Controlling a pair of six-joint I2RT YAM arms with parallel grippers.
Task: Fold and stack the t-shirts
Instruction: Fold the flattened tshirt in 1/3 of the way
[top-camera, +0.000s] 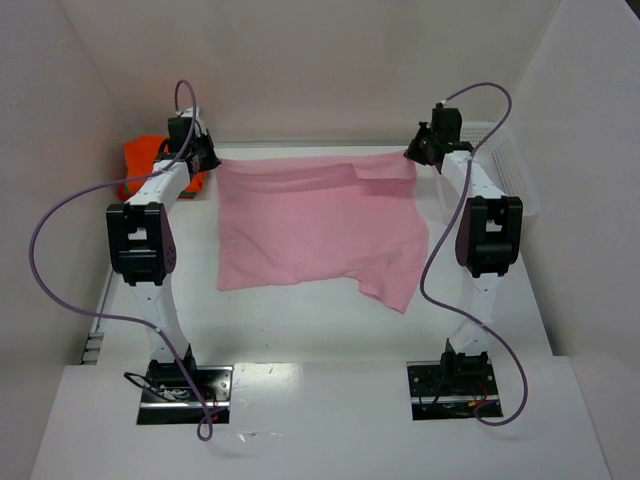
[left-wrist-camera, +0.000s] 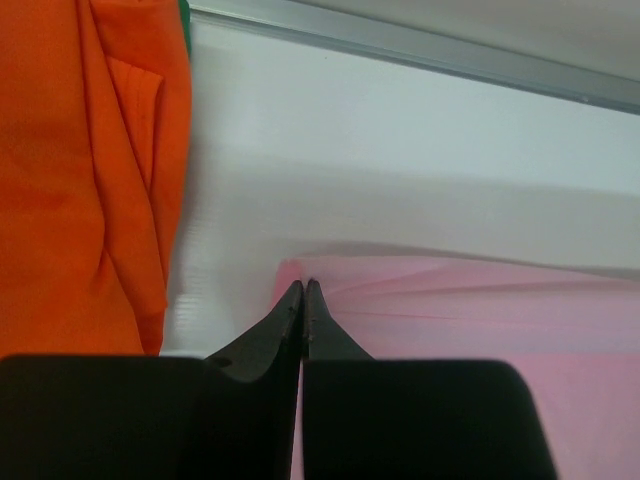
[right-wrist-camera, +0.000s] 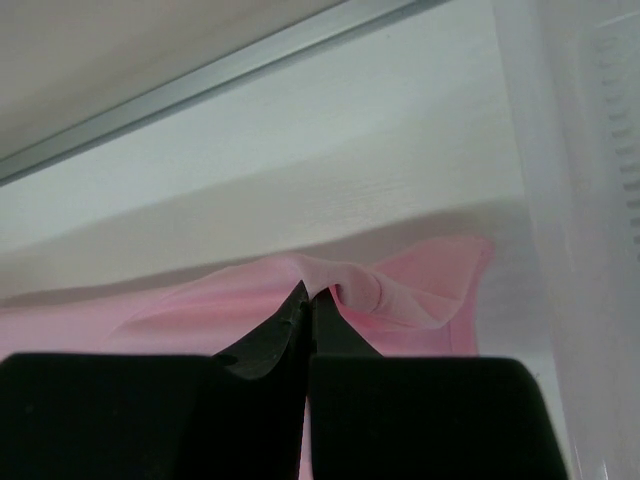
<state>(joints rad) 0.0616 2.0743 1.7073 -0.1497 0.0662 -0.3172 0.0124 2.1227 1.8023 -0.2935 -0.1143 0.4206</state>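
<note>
Left end effector (left-wrist-camera: 304, 292): jaws were pinched together on the far-left corner of the pink t-shirt (top-camera: 315, 225) — creases fanned out from the tips.
Right end effector (right-wrist-camera: 308, 295): jaws were closed too, gripping the far-right edge of the same shirt; the fabric was bunched into a small fold right at the tips.
Pink t-shirt position: it was spread between the two arms over the middle of the tabletop (top-camera: 300, 330). Its far edge ran fairly straight from grip to grip, its near edge was uneven, and the right corner reached closest to the arm bases.
Far edge lifted or resting: could not tell.
Orange t-shirt (top-camera: 140, 165): lay crumpled at the far left of the tabletop, just beside the left end effector and apart from the pink one.
Green edge (left-wrist-camera: 185, 20): a thin sliver showed behind the orange t-shirt, in the left wrist view.
Basket (top-camera: 512, 170): white, sat at far right — just beside the right end effector.
</note>
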